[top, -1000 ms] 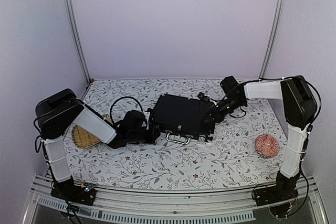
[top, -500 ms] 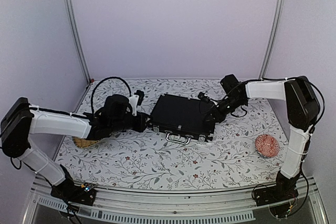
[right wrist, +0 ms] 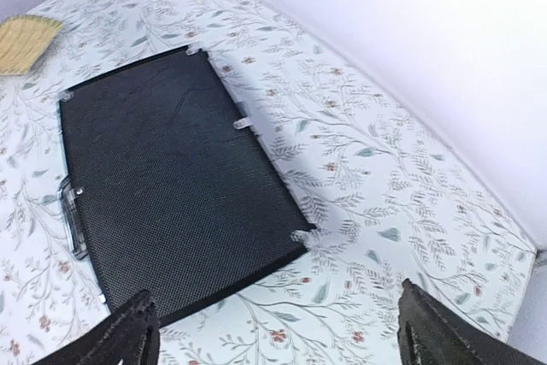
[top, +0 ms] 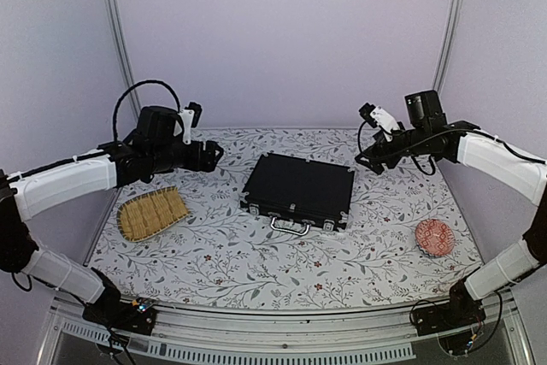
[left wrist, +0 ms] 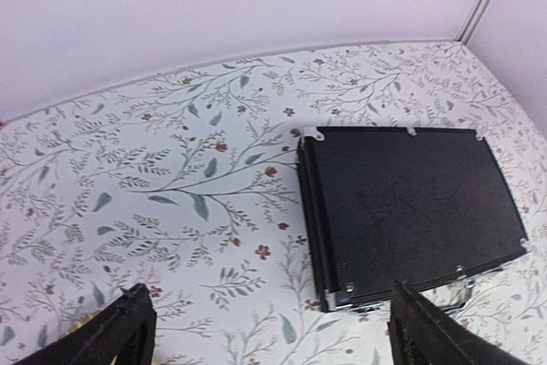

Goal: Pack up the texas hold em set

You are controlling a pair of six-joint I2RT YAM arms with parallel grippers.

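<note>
The texas hold em set shows as a black case [top: 299, 191] lying shut and flat in the middle of the floral table, its silver handle [top: 291, 228] facing the near edge. My left gripper [top: 211, 153] hovers above the table to the case's left, open and empty. From the left wrist, the case [left wrist: 410, 203] lies ahead and right of the wide-apart jaws of that gripper [left wrist: 269, 322]. My right gripper [top: 366, 160] hangs above the case's far right corner, also open and empty. The right wrist looks down on the case [right wrist: 162, 177] beyond its own gripper [right wrist: 275, 322].
A woven straw tray [top: 152, 214] lies at the left of the table and shows in the right wrist view's corner [right wrist: 26, 40]. A red patterned bowl [top: 434, 237] sits near the right front. Metal frame posts [top: 120, 49] stand at the back corners.
Both grippers have let go of the case's sides, opened wide and lifted away, the left arm swinging up and left, the right arm up and right. The case stays put.
</note>
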